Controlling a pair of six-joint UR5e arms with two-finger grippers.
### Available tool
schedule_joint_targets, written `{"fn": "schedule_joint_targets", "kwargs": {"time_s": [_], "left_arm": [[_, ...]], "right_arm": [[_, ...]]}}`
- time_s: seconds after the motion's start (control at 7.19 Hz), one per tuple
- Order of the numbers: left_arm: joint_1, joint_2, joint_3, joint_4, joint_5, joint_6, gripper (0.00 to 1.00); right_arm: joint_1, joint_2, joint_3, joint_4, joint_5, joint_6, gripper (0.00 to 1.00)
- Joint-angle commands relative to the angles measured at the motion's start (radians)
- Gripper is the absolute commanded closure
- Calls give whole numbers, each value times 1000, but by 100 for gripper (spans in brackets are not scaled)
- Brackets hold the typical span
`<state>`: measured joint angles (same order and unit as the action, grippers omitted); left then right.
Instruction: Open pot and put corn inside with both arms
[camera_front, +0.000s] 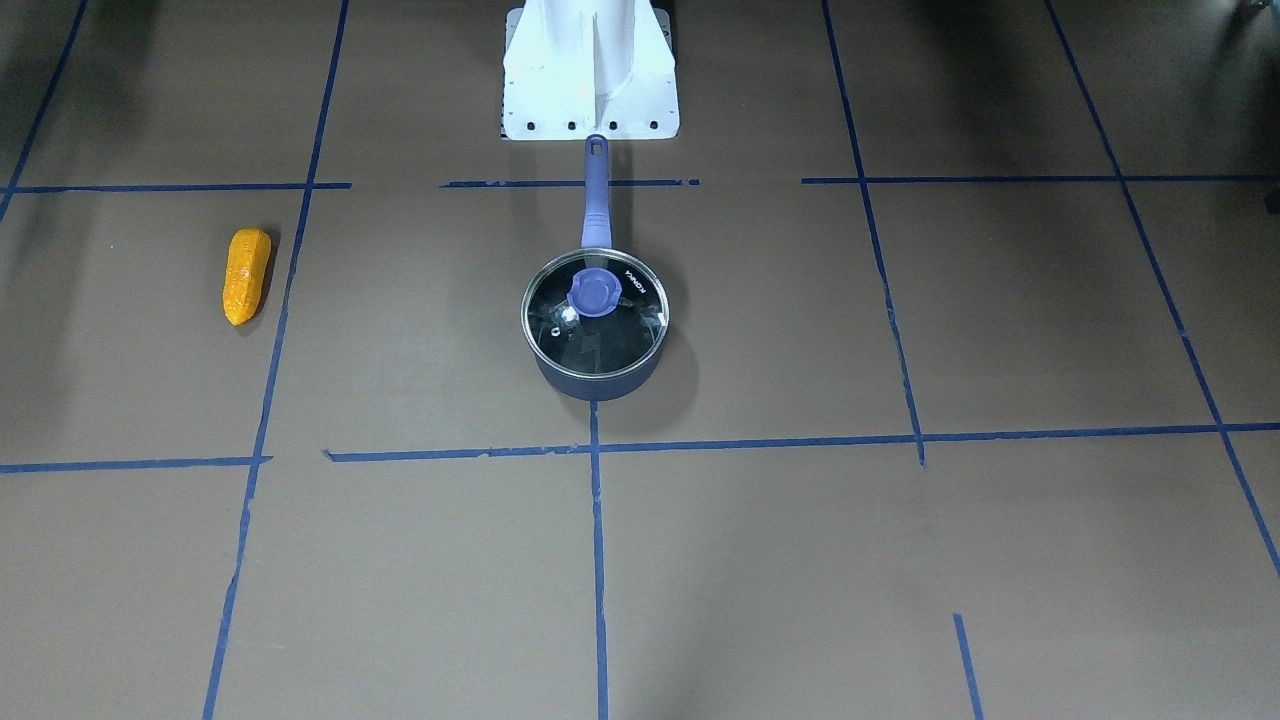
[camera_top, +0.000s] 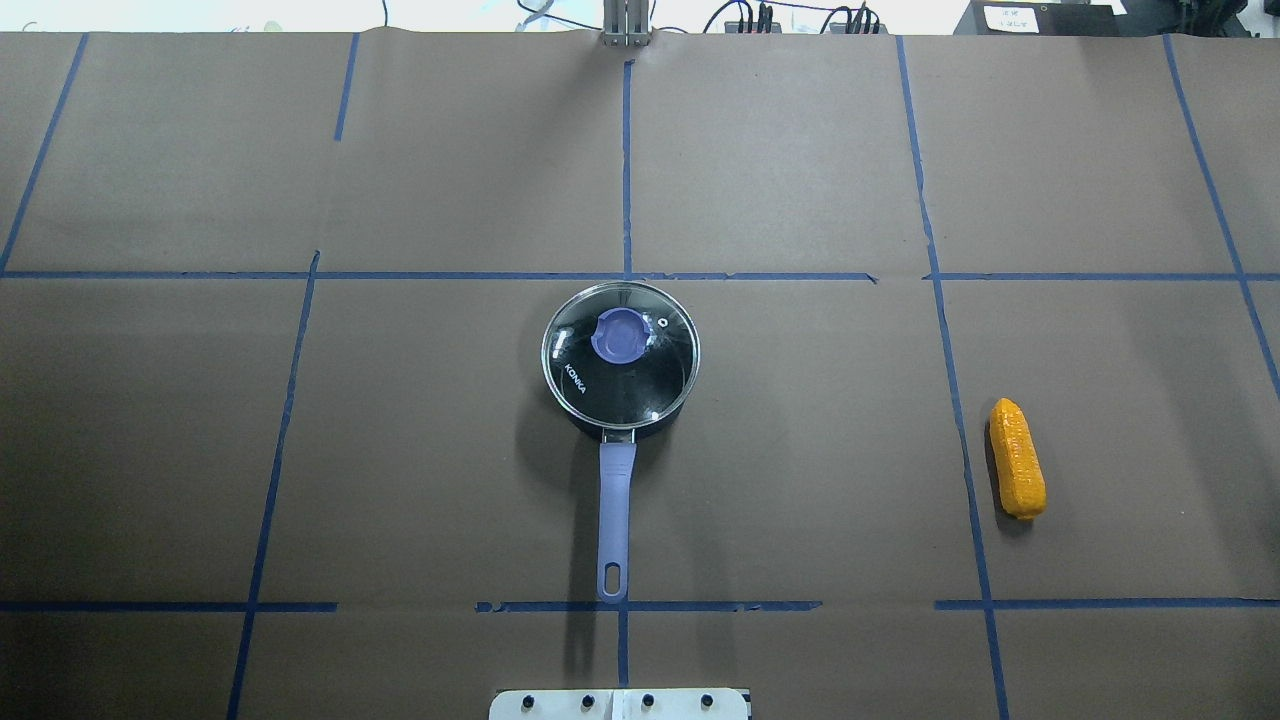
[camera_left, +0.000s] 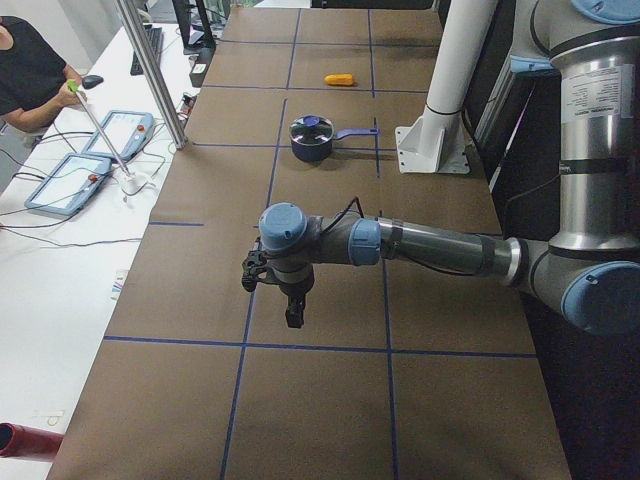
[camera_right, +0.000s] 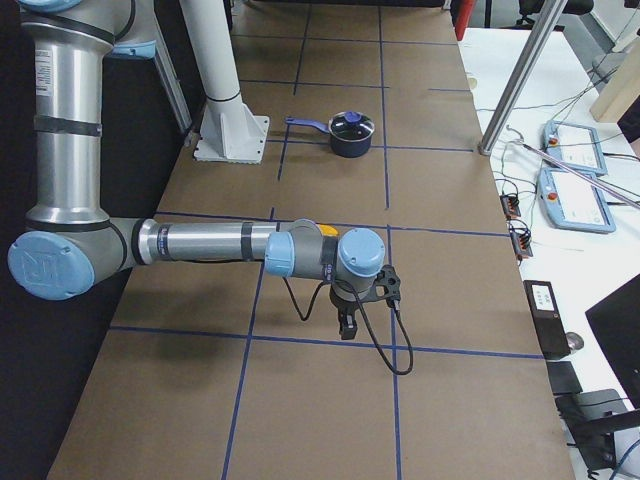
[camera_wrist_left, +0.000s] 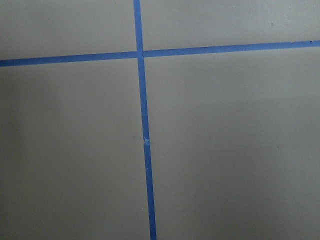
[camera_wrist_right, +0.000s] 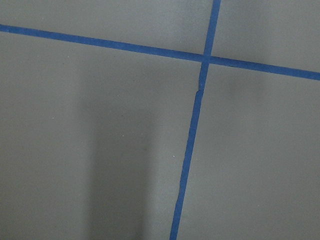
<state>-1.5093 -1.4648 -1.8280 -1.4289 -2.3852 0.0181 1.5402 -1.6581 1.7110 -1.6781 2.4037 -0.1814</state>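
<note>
The pot (camera_front: 596, 372) stands mid-table with its glass lid (camera_front: 600, 335) on and blue knob (camera_front: 594, 293) up; its lavender handle (camera_front: 596, 195) points at the robot base. It also shows in the overhead view (camera_top: 620, 385) and both side views (camera_left: 311, 137) (camera_right: 351, 133). The corn (camera_front: 246, 275) lies on the robot's right side (camera_top: 1017, 458), far from the pot. My left gripper (camera_left: 293, 315) and right gripper (camera_right: 347, 325) hang over bare table at opposite ends. Each shows only in a side view, so I cannot tell whether it is open or shut. The wrist views show only paper and tape.
The white fixed base (camera_front: 590, 70) stands just behind the pot handle's end. Blue tape lines cross the brown table paper (camera_top: 800, 450). Beyond the far edge are an operator (camera_left: 25, 70), control pendants (camera_left: 70, 180) and a metal post (camera_left: 150, 75).
</note>
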Motion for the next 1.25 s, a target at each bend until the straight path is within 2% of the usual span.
{"fn": "schedule_joint_targets", "kwargs": {"time_s": [0.0,0.7,0.97,1.11], "left_arm": [[4,10,-11,-16,62,50,0],[5,17,-23,-11,44,40,0],[3,62,-118,-13,43,40,0],[4,69,-122,-13,47,43,0]], "right_arm": [[0,-2,1,0,2,3,0],[0,-3,-1,0,2,3,0],[1,-14,21,0,8,2,0],[0,-35,25,0,11,2,0]]}}
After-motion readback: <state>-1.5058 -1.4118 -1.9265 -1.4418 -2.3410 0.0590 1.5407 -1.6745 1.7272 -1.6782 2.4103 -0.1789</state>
